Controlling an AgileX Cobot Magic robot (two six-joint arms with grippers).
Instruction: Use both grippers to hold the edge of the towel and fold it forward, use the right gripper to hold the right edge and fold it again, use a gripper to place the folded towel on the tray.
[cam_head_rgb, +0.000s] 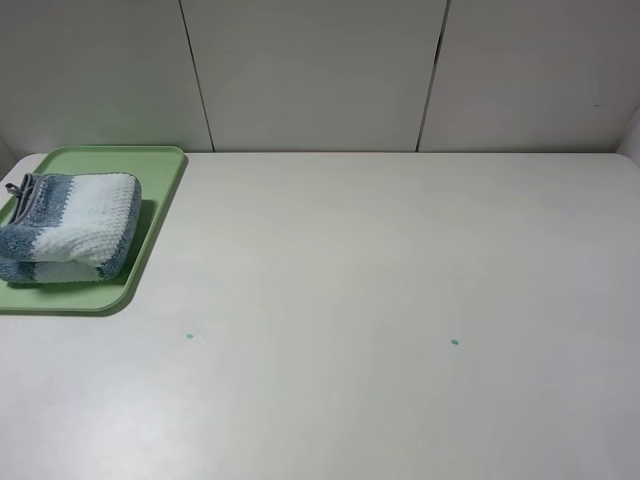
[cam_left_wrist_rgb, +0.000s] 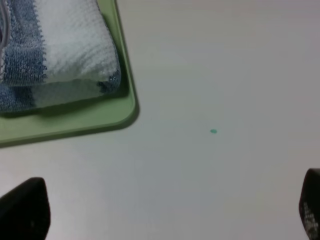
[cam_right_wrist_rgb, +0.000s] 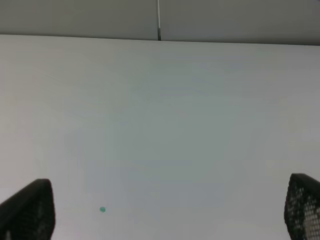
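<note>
The bench (cam_head_rgb: 400, 300) is a wide white surface, bare apart from two small green dots (cam_head_rgb: 455, 342) and the items at its far left corner. The tray (cam_head_rgb: 160, 215) lies at that corner, long axis running from the near side toward the back wall. The towel (cam_head_rgb: 75, 225) rests on the tray, folded into a compact stack, striped face up, its corner loop (cam_head_rgb: 15, 187) at the far left end. The stack sits inside the rim except at its left end, which overhangs it.

Neither arm appears in the exterior high view. In the left wrist view the left end effector (cam_left_wrist_rgb: 165, 210) shows both jaw tips spread to the frame edges with nothing between them. The towel and a rounded tray corner lie ahead of it and off to one side, well apart from the jaws. The right end effector (cam_right_wrist_rgb: 167, 210) is likewise wide open and empty, over bare bench near one dot.

Judgement: the placement step appears complete. The left arm is the nearer one should any correction to the towel be required.
</note>
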